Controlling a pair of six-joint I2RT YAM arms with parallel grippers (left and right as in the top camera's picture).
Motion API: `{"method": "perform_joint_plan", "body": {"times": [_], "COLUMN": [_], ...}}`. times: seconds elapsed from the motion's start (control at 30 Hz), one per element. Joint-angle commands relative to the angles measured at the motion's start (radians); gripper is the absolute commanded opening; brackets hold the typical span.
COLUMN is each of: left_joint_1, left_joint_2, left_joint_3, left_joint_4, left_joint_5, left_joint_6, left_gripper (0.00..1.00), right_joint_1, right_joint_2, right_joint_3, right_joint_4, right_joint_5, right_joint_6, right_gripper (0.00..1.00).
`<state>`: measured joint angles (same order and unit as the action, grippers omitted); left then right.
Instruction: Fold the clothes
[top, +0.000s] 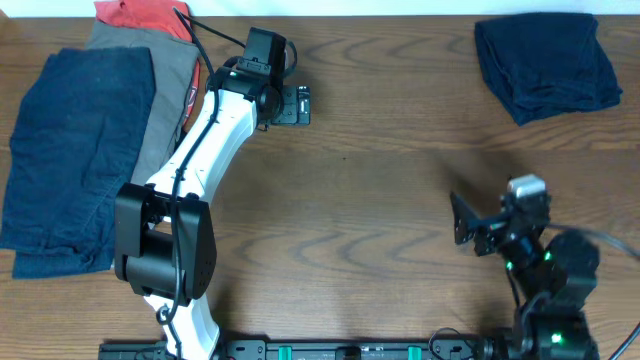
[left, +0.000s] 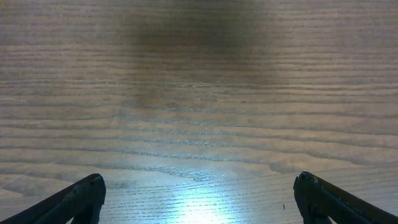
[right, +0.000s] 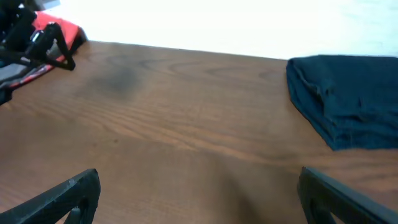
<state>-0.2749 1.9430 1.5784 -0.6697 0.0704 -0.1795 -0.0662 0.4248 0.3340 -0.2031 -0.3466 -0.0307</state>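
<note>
Wooden table (top: 380, 200) seen overhead holds navy shorts (top: 70, 150), grey garment (top: 165, 75) and red-orange garment (top: 140, 15) at its far-left corner, folded navy piece (top: 545, 65) far-right; wrist views show left gripper (left: 199, 182) and right gripper (right: 198, 176) gaping wide, empty, above its surface.

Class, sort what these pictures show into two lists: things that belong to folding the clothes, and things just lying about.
Belongs to the job: navy shorts, grey garment, red-orange garment, separate navy piece.
Just lying about: only the wooden table; no stray items seen.

White arm (top: 215, 125) — black joints (top: 165, 240)
</note>
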Motion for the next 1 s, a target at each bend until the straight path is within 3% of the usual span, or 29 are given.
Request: {"method": "perform_joint_plan", "body": {"times": [0.0,0.33,0.6,0.73,0.97], "left_joint_1": [0.005,0.005,0.005,0.005,0.005], "left_joint_2": [-0.002,-0.002,-0.002,-0.002,-0.002], "left_joint_3": [-0.008,-0.008,-0.008,-0.008,-0.008], "left_joint_4": [0.001,0.001,0.001,0.001,0.001], "left_joint_5": [-0.011,-0.011,-0.011,-0.011,-0.011], "left_joint_6": [-0.001,-0.001,-0.001,-0.001,-0.001], "left_gripper": [0.98,0.98,0.98,0.98,0.98], "right_joint_1": [0.008,0.017,0.054,0.055,0.055], "right_joint_2": [-0.09,-0.251,-0.341,-0.396,-0.42], "right_joint_3": [-0.095,-0.292,-0.329,-0.329,-0.328], "right_joint_4": [0.047,0.239,0.225,0.138,0.143], "right_joint_5": [0.029,0.063,0.184,0.186,0.193], "right_joint_6": [0.026,0.007,0.008,0.008,0.007], "right_gripper": [0.99,0.99,0.99,0.99,0.99]}}
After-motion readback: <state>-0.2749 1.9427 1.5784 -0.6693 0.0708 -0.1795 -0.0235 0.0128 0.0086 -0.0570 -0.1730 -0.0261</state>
